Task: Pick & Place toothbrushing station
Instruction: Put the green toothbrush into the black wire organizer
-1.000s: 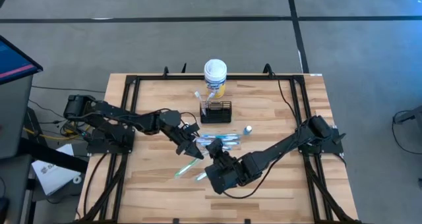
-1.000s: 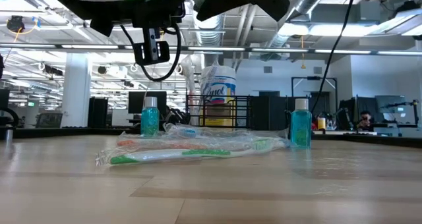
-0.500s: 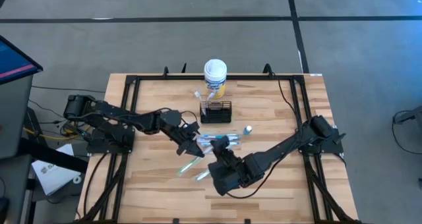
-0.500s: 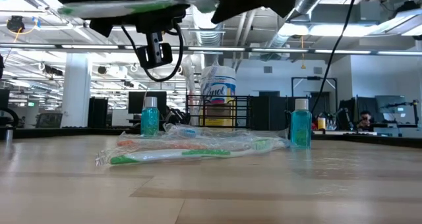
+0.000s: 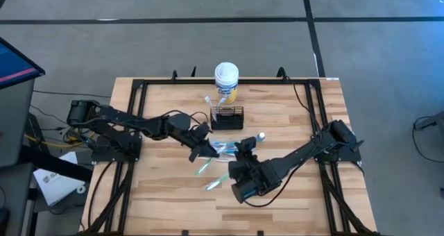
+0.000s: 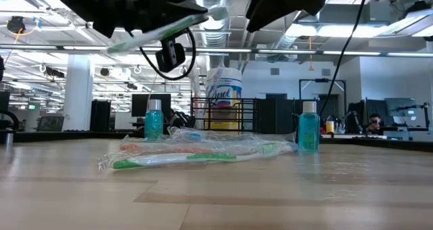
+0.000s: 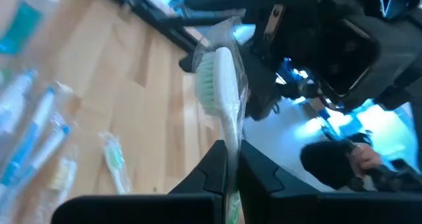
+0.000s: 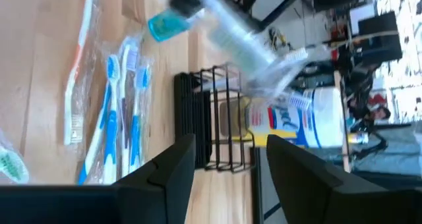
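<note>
The left claw (image 5: 201, 151) grips a wrapped green toothbrush (image 5: 205, 165) above the counter (image 5: 291, 194), just near of the black wire caddy (image 5: 227, 116) standing far-centre. The right claw (image 5: 244, 151) hangs open beside it. Next: carry the brush into the caddy.

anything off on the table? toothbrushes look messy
Yes. Wrapped toothbrushes lie loose in a pile on the table, outside the black caddy. The left gripper holds one wrapped green toothbrush tilted in the air.
</note>
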`<act>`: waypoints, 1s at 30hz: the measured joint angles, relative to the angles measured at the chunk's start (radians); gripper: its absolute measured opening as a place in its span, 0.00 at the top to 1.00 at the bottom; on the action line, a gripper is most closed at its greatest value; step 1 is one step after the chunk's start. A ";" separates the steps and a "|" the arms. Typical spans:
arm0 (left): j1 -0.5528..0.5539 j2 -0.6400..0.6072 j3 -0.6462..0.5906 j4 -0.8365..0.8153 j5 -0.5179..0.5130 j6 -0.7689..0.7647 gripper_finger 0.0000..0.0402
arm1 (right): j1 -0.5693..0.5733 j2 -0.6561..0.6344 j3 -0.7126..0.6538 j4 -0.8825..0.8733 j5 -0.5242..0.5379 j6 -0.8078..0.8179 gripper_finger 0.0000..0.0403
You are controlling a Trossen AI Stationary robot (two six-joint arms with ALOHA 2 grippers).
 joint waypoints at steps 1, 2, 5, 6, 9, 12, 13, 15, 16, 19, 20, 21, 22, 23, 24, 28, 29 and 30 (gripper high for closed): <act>0.000 -0.006 0.000 0.007 -0.013 0.016 0.98 | 0.000 0.000 0.000 -0.016 -0.001 0.023 0.57; 0.001 -0.015 0.000 0.003 -0.020 0.030 0.98 | 0.001 0.000 0.000 -0.033 -0.002 0.048 0.57; 0.005 -0.062 -0.002 0.001 -0.064 0.075 0.98 | 0.001 0.000 0.000 -0.088 -0.012 0.115 0.58; 0.005 -0.081 -0.002 0.003 -0.089 0.103 0.98 | 0.000 0.000 0.000 -0.103 -0.019 0.136 0.58; 0.003 -0.134 -0.002 0.007 -0.201 0.199 0.98 | 0.001 0.000 0.000 -0.126 -0.022 0.187 0.58; 0.001 -0.166 -0.002 0.005 -0.305 0.262 0.98 | 0.001 0.000 0.000 -0.131 -0.023 0.212 0.57; -0.004 -0.172 -0.002 0.005 -0.336 0.280 0.98 | 0.001 0.000 0.000 -0.132 -0.023 0.215 0.57; -0.012 -0.176 -0.002 0.005 -0.410 0.320 0.98 | 0.001 0.000 0.000 -0.131 -0.023 0.218 0.57; -0.018 -0.178 -0.003 0.005 -0.446 0.339 0.98 | 0.001 0.000 0.000 -0.130 -0.023 0.218 0.57; -0.033 -0.176 -0.003 0.028 -0.561 0.395 0.98 | 0.001 0.000 0.000 -0.129 -0.023 0.229 0.58; -0.040 -0.176 -0.003 0.039 -0.594 0.413 0.98 | 0.001 0.000 0.000 -0.130 -0.023 0.239 0.58; -0.047 -0.176 -0.003 0.051 -0.623 0.435 0.98 | 0.001 0.000 0.000 -0.133 -0.023 0.248 0.58; -0.054 -0.176 -0.004 0.066 -0.650 0.458 0.98 | 0.001 0.000 0.000 -0.134 -0.023 0.254 0.59; -0.060 -0.175 -0.015 0.102 -0.671 0.479 0.98 | 0.001 0.000 0.000 -0.134 -0.023 0.260 0.59; -0.063 -0.175 -0.033 0.149 -0.688 0.495 0.98 | 0.001 0.000 0.000 -0.134 -0.023 0.261 0.59; -0.065 -0.175 -0.138 0.373 -0.730 0.541 0.98 | 0.002 0.000 0.000 -0.133 -0.022 0.263 0.59; -0.062 -0.175 -0.166 0.420 -0.747 0.543 0.98 | 0.002 0.000 0.000 -0.133 -0.022 0.263 0.59; -0.059 -0.175 -0.189 0.459 -0.760 0.544 0.98 | 0.002 0.000 0.000 -0.133 -0.022 0.263 0.59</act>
